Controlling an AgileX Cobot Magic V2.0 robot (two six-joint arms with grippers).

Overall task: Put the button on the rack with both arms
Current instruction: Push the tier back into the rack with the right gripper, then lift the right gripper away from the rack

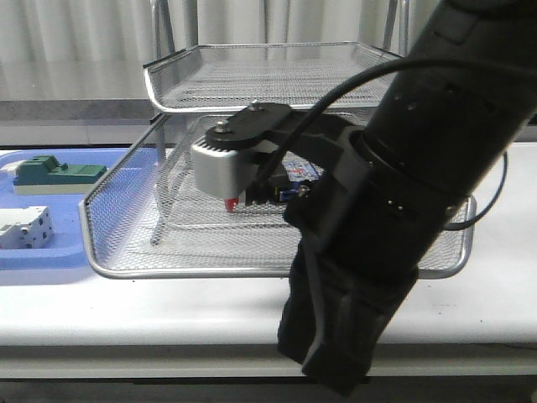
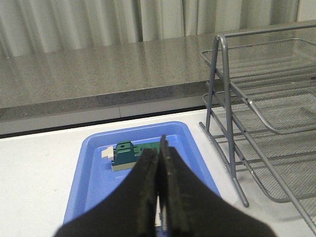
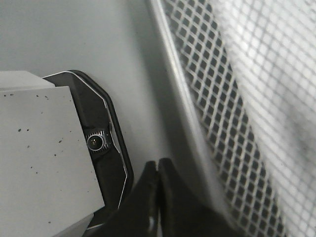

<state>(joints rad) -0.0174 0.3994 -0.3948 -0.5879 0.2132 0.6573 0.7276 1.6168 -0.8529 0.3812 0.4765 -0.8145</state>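
Note:
The silver wire-mesh rack [image 1: 252, 75] stands mid-table with its middle tier [image 1: 126, 252] slid out toward me. On that tier the button's small red head [image 1: 232, 204] and a bit of blue show; my right arm [image 1: 403, 168] and its silver wrist camera [image 1: 220, 168] hide the rest of it. My right gripper [image 3: 159, 165] is shut and empty, low beside the rack's mesh edge [image 3: 222, 98] above the white table. My left gripper [image 2: 160, 153] is shut and empty above the blue tray, left of the rack [image 2: 266, 118]. It is out of the front view.
A flat blue tray [image 1: 50, 256] at the left holds a green block [image 1: 54, 172] and a white-grey terminal block [image 1: 25, 228]. Both tray [image 2: 94, 168] and green block [image 2: 126, 154] show in the left wrist view. A grey box with a lens [image 3: 39, 148] is near the right gripper.

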